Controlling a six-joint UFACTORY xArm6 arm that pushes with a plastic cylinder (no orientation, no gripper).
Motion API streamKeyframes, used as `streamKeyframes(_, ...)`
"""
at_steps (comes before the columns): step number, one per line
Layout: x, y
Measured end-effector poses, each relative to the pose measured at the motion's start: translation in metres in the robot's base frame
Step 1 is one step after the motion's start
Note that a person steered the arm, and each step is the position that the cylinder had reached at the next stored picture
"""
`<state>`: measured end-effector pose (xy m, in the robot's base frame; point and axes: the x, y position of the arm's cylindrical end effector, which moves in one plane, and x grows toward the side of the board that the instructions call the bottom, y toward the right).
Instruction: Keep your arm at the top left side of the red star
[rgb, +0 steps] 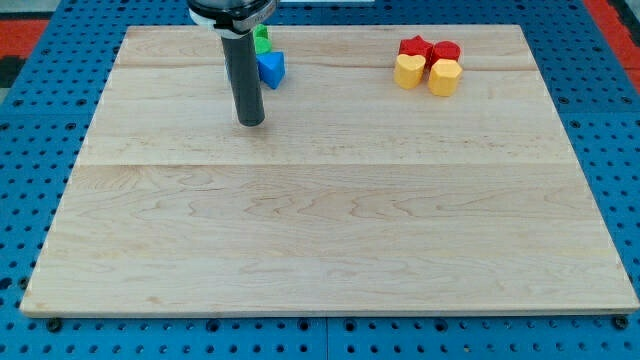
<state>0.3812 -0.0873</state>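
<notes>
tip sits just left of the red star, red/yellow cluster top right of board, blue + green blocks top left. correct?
Not quite. My tip is not beside the red star; it sits far to the view's left, just below and left of the blue block. The rest holds: the red and yellow blocks cluster at the top right, and the blue block and green block are at the top left. The camera view shows it.

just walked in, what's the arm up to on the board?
The rod's tip rests on the wooden board, just left of and below a blue block and a green block. The red star sits far off toward the view's right, clustered with another red block and two yellow blocks. The tip is not beside the star.
</notes>
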Motion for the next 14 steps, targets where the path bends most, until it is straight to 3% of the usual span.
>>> streamKeyframes(4, -0.02, 0.012)
streamKeyframes(7, 0.011, 0.112)
streamKeyframes(8, -0.01, 0.123)
streamKeyframes(10, -0.126, 0.12)
streamKeyframes(11, -0.147, 0.121)
streamKeyframes(14, -0.158, 0.136)
